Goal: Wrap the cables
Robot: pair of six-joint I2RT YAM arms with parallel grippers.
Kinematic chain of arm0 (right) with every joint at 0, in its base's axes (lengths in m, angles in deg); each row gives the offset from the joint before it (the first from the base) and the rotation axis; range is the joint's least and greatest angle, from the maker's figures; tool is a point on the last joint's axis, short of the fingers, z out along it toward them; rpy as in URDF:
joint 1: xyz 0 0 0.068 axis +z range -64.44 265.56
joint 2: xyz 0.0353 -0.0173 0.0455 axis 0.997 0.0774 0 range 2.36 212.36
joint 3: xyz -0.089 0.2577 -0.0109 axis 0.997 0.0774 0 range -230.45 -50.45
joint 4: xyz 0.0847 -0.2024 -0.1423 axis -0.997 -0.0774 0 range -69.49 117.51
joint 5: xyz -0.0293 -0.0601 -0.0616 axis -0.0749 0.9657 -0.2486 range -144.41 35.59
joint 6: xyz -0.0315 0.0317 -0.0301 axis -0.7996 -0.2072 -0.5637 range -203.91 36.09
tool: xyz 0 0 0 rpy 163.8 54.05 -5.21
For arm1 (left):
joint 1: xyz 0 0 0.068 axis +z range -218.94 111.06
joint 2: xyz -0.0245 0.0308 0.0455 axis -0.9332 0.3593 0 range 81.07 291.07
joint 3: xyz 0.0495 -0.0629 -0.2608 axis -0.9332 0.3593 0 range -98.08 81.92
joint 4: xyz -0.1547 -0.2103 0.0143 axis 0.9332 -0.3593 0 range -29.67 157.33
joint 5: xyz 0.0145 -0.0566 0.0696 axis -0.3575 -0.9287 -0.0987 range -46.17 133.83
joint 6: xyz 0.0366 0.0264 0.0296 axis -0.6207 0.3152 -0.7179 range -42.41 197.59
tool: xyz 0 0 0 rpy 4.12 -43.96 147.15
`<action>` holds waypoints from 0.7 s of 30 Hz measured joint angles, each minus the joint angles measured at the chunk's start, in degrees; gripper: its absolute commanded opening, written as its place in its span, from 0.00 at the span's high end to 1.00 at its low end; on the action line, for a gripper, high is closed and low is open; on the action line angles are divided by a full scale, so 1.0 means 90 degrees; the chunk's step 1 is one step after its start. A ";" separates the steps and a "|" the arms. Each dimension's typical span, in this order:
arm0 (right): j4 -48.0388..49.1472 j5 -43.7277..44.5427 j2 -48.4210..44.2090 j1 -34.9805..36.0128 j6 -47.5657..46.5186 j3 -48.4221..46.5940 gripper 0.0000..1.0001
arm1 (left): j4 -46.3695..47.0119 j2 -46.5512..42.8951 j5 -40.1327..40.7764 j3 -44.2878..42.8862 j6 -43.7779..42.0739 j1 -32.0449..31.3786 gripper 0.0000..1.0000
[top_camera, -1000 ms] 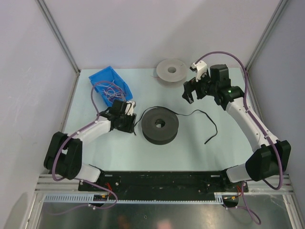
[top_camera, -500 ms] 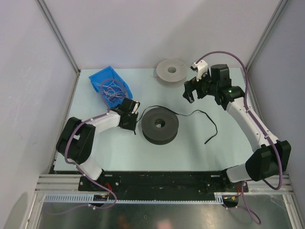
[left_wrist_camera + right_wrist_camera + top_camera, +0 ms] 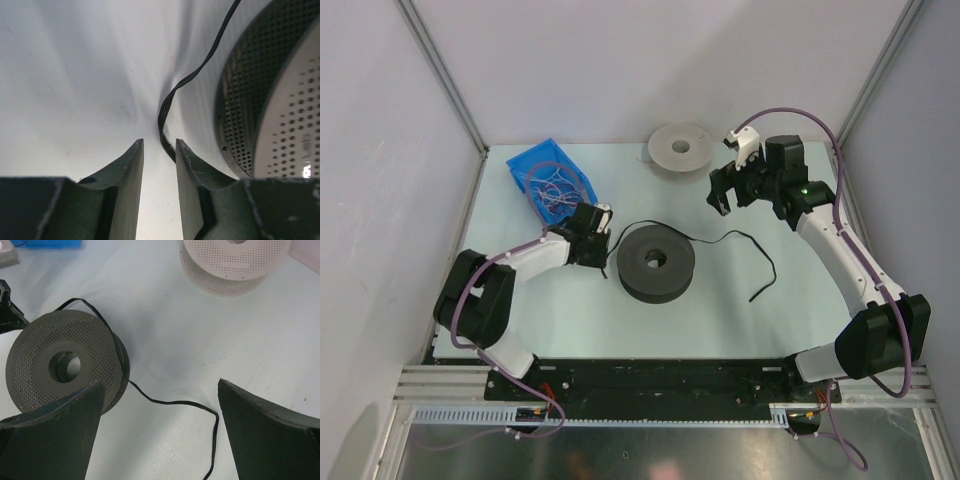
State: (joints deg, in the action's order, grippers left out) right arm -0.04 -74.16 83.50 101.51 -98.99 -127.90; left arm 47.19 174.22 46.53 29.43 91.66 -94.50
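A thin black cable (image 3: pixel 730 237) runs from the dark grey spool (image 3: pixel 657 262) rightward over the table and ends at the front right. My left gripper (image 3: pixel 603 243) is low at the spool's left side. In the left wrist view its jaws (image 3: pixel 159 145) stand a narrow gap apart. The cable's other end (image 3: pixel 185 80) curls down beside the spool (image 3: pixel 280 100) and ends at the right fingertip (image 3: pixel 181 147), not clamped. My right gripper (image 3: pixel 723 195) hangs wide open and empty above the table. It looks down on the spool (image 3: pixel 65 365) and cable (image 3: pixel 175 402).
A white spool (image 3: pixel 680 148) lies at the back centre and also shows in the right wrist view (image 3: pixel 235 260). A blue bin (image 3: pixel 550 180) holding thin tangled cords stands at the back left, close behind my left gripper. Enclosure walls stand on both sides.
My left arm has swung its elbow in, and its gripper has moved slightly back and right, closer to the dark spool's left side. The right arm has barely moved.
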 measured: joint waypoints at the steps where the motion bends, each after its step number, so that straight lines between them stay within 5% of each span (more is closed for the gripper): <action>1: 0.0000 0.0000 0.0000 0.0000 0.0000 0.0000 0.01 | 0.0034 -0.0068 -0.0002 0.0000 0.0005 -0.0007 0.63; 13: 0.0005 -0.0005 0.0005 0.0000 0.0000 0.0000 0.01 | 0.0323 0.0287 0.0005 -0.0053 0.0165 -0.0036 0.66; 17: 0.0005 -0.0002 0.0005 0.0000 -0.0002 0.0000 0.01 | 0.0384 0.0355 0.0039 -0.0063 0.0209 -0.0039 0.92; 21: 0.0007 -0.0010 0.0005 0.0000 -0.0002 0.0000 0.01 | 0.0335 0.0408 0.0068 -0.0129 0.0180 -0.0015 0.99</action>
State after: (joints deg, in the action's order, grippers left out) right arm 0.03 -74.24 83.54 101.51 -99.01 -127.90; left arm 50.21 177.89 47.14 28.27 93.28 -94.64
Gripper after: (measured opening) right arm 0.993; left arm 0.038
